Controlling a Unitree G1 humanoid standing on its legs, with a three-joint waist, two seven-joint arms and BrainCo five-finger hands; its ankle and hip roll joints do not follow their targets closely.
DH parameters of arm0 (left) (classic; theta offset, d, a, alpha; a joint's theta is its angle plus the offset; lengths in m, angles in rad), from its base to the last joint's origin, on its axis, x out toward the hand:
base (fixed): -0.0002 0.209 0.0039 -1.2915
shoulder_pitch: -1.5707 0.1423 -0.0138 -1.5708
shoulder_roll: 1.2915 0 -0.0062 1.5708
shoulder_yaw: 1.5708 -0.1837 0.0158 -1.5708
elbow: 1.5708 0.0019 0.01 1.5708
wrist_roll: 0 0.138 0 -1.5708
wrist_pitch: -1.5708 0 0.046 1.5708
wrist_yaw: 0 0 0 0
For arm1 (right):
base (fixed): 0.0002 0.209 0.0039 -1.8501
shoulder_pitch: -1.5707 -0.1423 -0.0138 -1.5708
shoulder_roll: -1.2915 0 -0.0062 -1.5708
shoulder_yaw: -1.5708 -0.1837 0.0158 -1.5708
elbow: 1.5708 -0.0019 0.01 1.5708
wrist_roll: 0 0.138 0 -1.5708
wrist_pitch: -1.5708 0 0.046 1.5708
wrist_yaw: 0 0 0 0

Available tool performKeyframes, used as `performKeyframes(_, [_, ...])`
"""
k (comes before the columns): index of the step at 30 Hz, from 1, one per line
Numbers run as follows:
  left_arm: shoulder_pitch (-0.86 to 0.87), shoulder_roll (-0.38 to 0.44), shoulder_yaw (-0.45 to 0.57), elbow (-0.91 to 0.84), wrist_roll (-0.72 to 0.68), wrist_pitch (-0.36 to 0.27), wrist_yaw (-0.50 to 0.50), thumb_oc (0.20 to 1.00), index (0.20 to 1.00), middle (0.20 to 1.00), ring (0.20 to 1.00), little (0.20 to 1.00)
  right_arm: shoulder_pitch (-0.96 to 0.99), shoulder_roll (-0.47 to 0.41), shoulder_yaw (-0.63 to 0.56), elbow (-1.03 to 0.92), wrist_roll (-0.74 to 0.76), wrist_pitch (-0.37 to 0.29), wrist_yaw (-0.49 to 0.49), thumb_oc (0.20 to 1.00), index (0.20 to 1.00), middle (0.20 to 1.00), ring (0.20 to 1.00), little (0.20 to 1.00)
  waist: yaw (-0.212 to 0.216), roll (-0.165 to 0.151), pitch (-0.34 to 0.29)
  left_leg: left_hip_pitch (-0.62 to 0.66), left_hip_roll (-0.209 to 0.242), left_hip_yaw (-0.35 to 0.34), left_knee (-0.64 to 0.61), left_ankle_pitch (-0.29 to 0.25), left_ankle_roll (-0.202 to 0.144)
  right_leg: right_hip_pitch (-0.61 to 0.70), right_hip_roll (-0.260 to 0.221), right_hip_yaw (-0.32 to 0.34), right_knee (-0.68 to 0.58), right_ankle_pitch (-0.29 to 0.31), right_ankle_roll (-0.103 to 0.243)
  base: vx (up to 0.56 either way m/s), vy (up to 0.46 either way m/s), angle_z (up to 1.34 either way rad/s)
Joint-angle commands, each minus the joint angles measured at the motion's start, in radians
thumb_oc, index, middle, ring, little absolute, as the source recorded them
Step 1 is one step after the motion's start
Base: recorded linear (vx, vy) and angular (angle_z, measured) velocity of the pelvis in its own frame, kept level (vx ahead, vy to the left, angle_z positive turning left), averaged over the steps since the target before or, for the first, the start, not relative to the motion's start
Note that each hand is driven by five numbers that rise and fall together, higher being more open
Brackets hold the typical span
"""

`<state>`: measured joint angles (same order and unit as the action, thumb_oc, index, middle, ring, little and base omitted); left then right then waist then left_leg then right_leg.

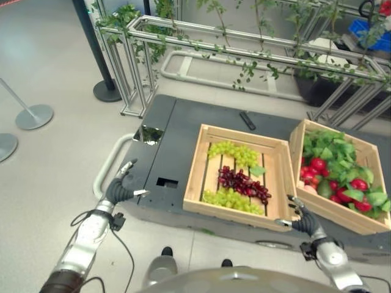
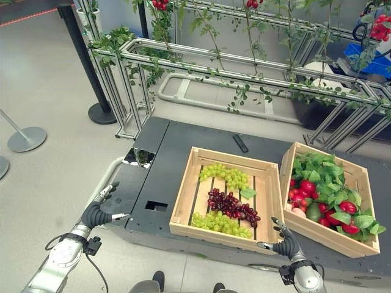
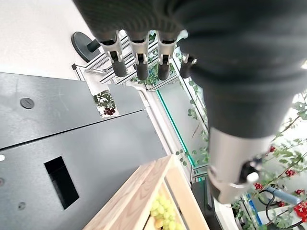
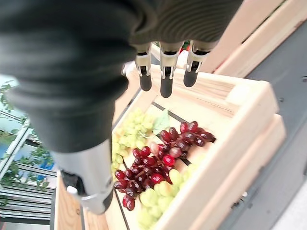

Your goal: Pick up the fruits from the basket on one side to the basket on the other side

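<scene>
Right hand hovers at the grape crate's near right corner, fingers relaxed and empty (red grapes well apart); left hand open beside the worktop.

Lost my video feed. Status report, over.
Left hand open, empty, beside the cart. Right hand open, empty, at the grape crate's near corner. Grapes untouched. Second crate holds red fruit and leaves. Nothing blocking.

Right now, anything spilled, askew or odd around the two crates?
Nothing spilled. The right crate sits angled against the left crate, which looks squarer to the platform. Grapes lie inside the left one. A small black bar lies loose on the dark platform behind them. Both hands, left and right, are empty.
</scene>
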<state>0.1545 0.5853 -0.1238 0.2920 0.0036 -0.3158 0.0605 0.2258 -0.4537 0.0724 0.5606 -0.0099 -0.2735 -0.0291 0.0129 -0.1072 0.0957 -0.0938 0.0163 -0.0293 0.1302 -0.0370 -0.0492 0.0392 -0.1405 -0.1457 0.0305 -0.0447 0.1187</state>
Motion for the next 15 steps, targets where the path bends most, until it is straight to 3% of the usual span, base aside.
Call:
performKeyframes(1, [-0.02, -0.007, 0.052, -0.056, -0.059, -0.036, 0.006, 1.0, 1.0, 1.0, 1.0, 1.0, -0.021, -0.045, -0.022, -0.034, -0.002, -0.03, -0.007, 1.0, 1.0, 1.0, 1.0, 1.0, -0.014, 0.002, -0.013, 0.038, -0.024, 0.039, -0.017, -0.021, 0.034, -0.044, 0.043, 0.01, 0.081, 0.031, 0.021, 0.0, 0.0, 0.0])
performKeyframes(15, [0.011, -0.011, 0.074, -0.045, -0.059, -0.034, 0.011, 1.0, 1.0, 1.0, 1.0, 1.0, -0.003, -0.038, -0.02, -0.049, 0.005, -0.03, 0.008, 1.0, 1.0, 1.0, 1.0, 1.0, -0.013, -0.007, -0.016, 0.046, -0.014, 0.037, -0.034, -0.017, 0.031, -0.036, 0.057, 0.036, 0.056, 0.031, 0.015, 0.0, -0.005, 0.0])
